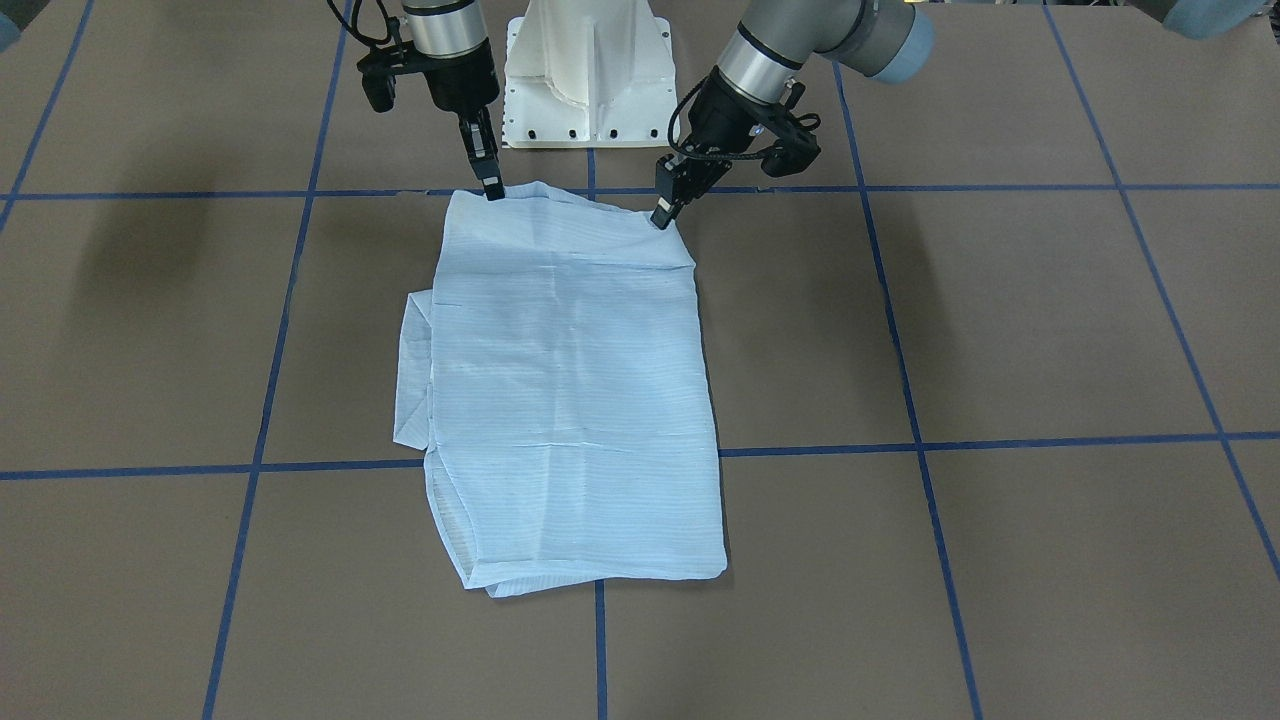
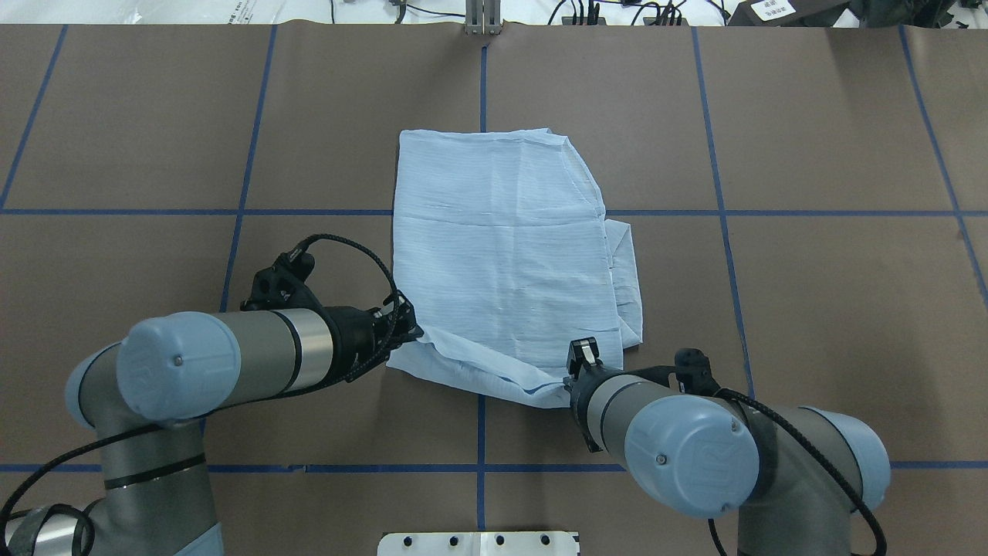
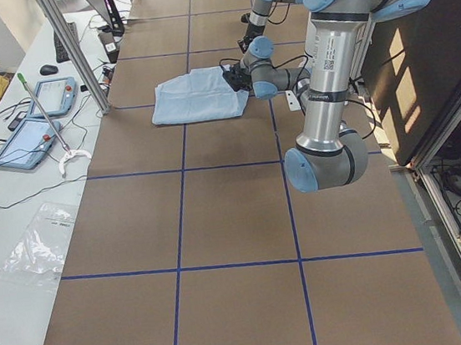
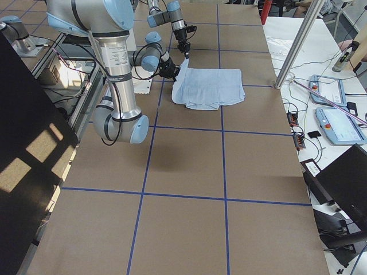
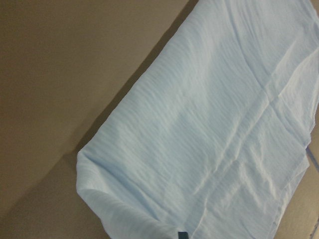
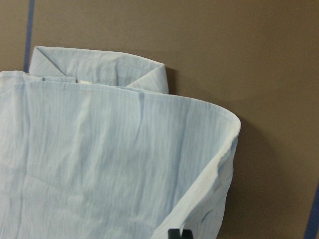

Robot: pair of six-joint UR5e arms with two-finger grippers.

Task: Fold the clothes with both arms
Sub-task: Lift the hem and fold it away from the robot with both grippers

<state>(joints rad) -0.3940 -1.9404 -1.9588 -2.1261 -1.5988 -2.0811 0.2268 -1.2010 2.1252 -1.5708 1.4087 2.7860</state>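
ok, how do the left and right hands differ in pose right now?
The left hand comes in slanted from the side; the right hand points almost straight down. The left hand is at the shirt's corner on the robot's left, the right hand at the opposite corner. Shared: both look shut on the shirt's edge nearest the robot.

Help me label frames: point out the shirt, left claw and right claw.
shirt (image 1: 570,380), front-facing view, middle of its body
left claw (image 1: 663,215), front-facing view, between its fingertips
right claw (image 1: 492,188), front-facing view, between its fingertips

Folded pale-blue shirt (image 1: 570,380), rectangular, near corners lifted
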